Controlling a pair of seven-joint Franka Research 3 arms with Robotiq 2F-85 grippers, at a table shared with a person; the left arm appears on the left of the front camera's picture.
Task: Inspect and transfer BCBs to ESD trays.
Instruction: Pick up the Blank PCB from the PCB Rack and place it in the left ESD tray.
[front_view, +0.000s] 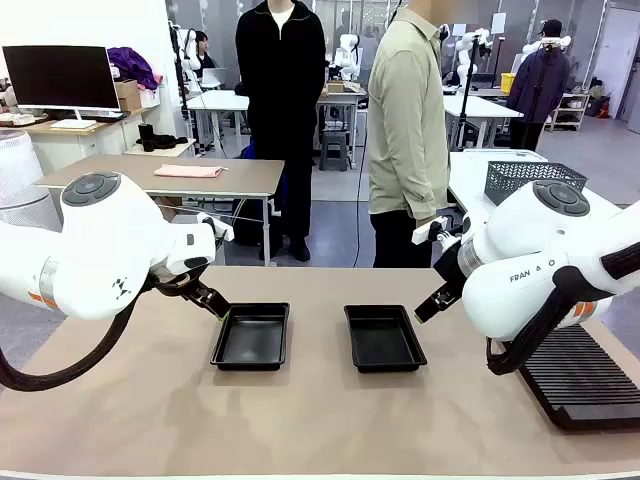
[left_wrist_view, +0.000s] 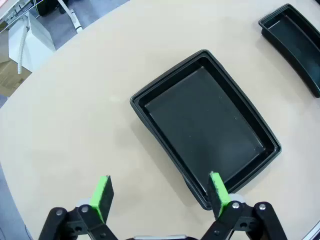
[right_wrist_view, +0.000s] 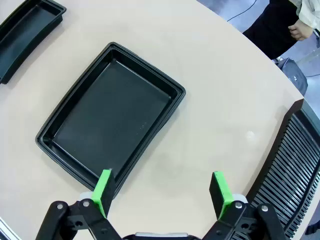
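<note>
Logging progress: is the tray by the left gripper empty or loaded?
Empty: the left tray shows bare black floor from rim to rim.

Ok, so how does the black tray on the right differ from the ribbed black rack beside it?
The right tray has a smooth floor inside a raised rim; the rack is covered in parallel ribs. The tray lies near the middle of the table; the rack sits at its right edge, partly behind the right arm. Both are black, lie flat, and show no boards.

ESD trays (front_view: 250, 337): smooth black plastic with a faint sheen. Table (front_view: 300, 420): beige, matt, smooth top; the ribbed rack (front_view: 585, 380) at its right edge, matt black plastic
</note>
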